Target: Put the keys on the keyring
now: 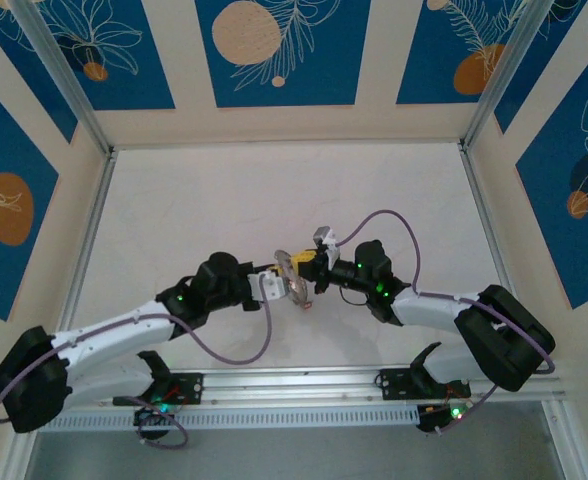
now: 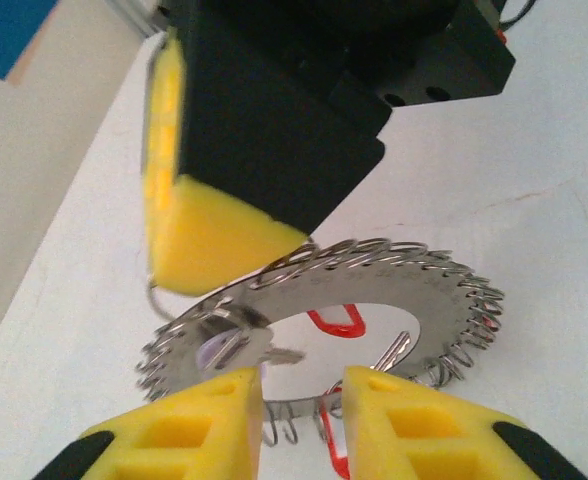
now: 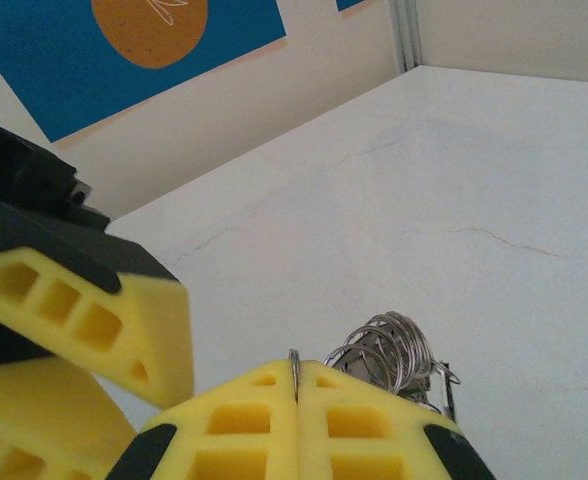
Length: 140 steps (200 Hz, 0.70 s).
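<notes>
Now the right gripper [image 3: 296, 390] has its fingers pressed together on the thin rim of the keyring [image 2: 394, 290]. It holds the ring in the air over the middle of the table [image 1: 224, 200]. The left gripper [image 2: 304, 405] meets it from the other side, fingers slightly apart at the near rim, where the red-tagged keys [image 2: 336, 322] hang; whether they pinch, I cannot tell. This looks like the threading step. The next move probably needs a key slid carefully along one wire coil.
</notes>
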Motion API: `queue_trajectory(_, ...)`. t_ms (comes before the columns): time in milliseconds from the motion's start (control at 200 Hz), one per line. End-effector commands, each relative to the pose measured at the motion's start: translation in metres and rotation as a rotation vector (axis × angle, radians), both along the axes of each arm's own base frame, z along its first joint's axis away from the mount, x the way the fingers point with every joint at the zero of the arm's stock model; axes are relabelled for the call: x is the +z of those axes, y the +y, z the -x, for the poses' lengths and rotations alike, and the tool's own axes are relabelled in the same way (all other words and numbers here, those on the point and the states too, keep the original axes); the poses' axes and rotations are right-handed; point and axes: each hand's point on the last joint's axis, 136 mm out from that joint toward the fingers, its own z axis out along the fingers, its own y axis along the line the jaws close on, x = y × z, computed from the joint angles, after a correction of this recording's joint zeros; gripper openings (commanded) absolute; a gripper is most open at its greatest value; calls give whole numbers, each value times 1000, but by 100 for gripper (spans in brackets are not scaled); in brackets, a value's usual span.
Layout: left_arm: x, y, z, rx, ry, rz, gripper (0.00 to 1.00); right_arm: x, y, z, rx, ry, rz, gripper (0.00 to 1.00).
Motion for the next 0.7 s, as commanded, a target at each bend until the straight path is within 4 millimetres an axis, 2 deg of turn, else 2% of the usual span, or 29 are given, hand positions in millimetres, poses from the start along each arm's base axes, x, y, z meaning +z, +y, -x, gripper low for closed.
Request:
queue_trajectory(0,15,14,-4,61,4,69,28,12,-3,-2,-17,-51,-31,0)
queue_trajectory(65,20,21,-5,76,2,89,30,13,-2,-1,-2,-55,-29,0)
queue_trajectory(135,24,25,-6,87,11,114,36,16,-1,1,19,-63,-33,0)
queue_trajectory(225,21,25,-9,90,64,143,40,18,3,4,53,-83,-27,0)
queue_trajectory(555,8,4,-14,46,213,225,45,14,7,15,142,-157,28,0)
queue_trajectory(695,-11,-4,-11,-4,248,195,47,12,9,19,174,-176,54,0)
